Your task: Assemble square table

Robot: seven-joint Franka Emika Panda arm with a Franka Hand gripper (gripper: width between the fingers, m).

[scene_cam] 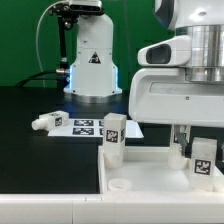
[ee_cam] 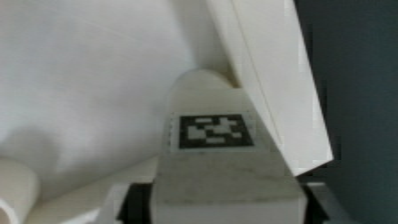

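The black bench carries everything. The white arm fills the exterior view's right. Under it lies the square panel, flat on the bench with its raised rim up and one round socket showing near its corner at the exterior view's left. Behind the panel lies the marker board. An upright leg stands at the panel's far edge, and a lying leg rests on its side just beside the board. The gripped leg stands inside the panel, close against the rim (tag facing the wrist camera). The pincer pinches it, a finger against each flank.
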